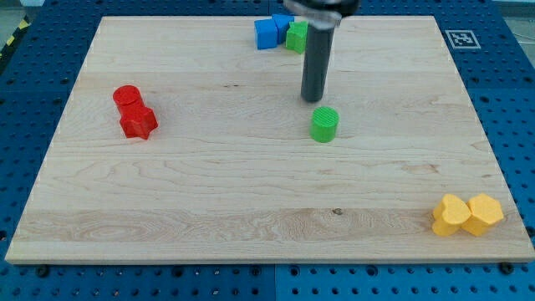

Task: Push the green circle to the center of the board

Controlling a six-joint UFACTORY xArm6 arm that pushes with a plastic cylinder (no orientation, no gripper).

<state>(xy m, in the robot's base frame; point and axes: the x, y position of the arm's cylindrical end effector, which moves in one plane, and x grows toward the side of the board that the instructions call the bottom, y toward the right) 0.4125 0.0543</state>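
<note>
Camera view: green circle [324, 124] sits right of tabletop [209, 201] centre, just near and slightly right of my tip [312, 99], apart. No jaws on this rod. Needs leftward shove, likely from right side.

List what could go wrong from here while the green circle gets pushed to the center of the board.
1. My tip sits just above the green circle, slightly toward the view's left. A push from here likely drives it toward the view's bottom and right, off target.
2. That off-center contact may let the circle roll off the tip sideways.
3. The rod rises close to the other green block and blue blocks at the view's top; a wide repositioning swing could knock them.
</note>
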